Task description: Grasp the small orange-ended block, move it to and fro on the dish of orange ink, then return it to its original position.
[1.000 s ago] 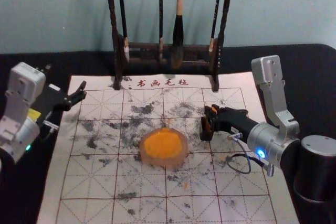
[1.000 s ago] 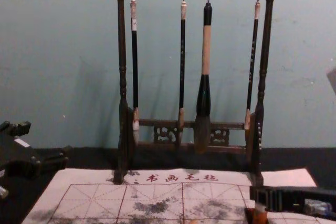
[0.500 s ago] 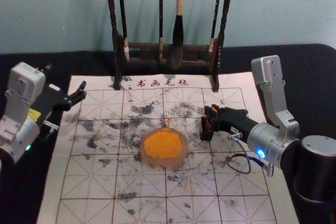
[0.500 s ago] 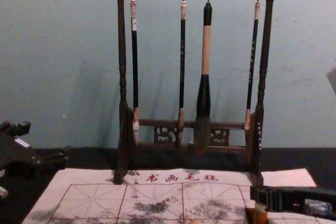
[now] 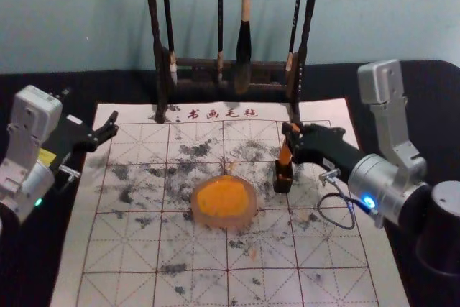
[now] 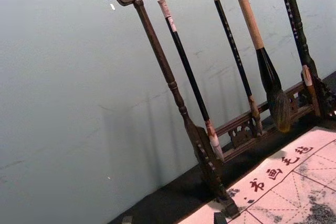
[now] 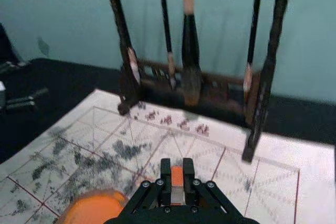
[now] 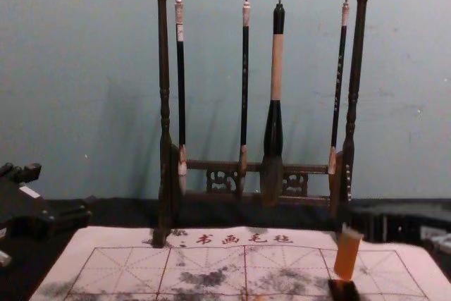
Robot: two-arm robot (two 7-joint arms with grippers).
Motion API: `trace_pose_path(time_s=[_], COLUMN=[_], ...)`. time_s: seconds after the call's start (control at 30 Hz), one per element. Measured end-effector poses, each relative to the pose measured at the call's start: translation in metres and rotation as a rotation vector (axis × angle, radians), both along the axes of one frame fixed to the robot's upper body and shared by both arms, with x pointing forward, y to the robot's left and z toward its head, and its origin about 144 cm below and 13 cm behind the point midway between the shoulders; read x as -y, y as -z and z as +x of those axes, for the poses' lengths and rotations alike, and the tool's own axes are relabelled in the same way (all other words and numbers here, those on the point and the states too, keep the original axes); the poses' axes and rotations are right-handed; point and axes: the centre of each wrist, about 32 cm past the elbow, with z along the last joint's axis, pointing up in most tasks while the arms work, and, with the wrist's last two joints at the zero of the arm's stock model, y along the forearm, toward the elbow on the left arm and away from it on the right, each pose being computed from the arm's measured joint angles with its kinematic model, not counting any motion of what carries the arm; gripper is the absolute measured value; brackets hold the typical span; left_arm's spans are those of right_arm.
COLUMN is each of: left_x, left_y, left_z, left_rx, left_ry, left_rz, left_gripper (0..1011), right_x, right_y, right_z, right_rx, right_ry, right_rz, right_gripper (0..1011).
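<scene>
The gridded calligraphy felt (image 5: pixel 194 253) spreads from the bottom edge of the head view, blotched with dark ink, presumably there to soak up spills. The round dish of orange ink (image 5: pixel 223 200) sits just below the middle of the frame, likely within easy reach of a dabbing stroke. To its right stands a small dark open-topped holder (image 5: pixel 283 180), which seems meant to keep the block upright, inked end down. The small orange-ended block (image 8: pixel 346 257) is over it, at lower right of the chest view, slightly tilted; whether its lower end is wholly clear of the mouth I cannot tell. The right gripper (image 7: pixel 177 164) has its fingers closed to the block's width, one on either side, pinching it high up, which leaves the orange end free for the ink. Lifting out looks like the step in hand; a sideways move too soon could knock the holder. Farther off, the left gripper (image 8: pixel 63 188) is parked at the left edge, its fingers wide apart and empty. Behind the felt's far edge stands the carved brush rack (image 8: pixel 163 174), hung with four brushes.
</scene>
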Motion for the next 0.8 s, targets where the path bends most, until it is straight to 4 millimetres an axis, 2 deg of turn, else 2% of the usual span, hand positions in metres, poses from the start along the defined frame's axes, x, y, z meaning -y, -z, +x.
trace_pose_path(time_s=[0.23,0.47,0.8], left_x=[0.0,0.0,0.0], left_y=[0.0,0.0,0.0], left_z=[0.0,0.0,0.0], left_rx=[0.0,0.0,0.0], left_ry=[0.0,0.0,0.0], left_rz=[0.0,0.0,0.0], left_gripper=[1001,1001,1001], right_x=[0.016,0.033,0.032], right_y=[-0.01,-0.013,-0.013], right_z=[0.001,0.018,0.047], right_rx=[0.141,0.294,0.295], right_ry=[-0.092,-0.27,-0.49], right_rz=[-0.02,-0.036,-0.03], right_gripper=[107,107,107])
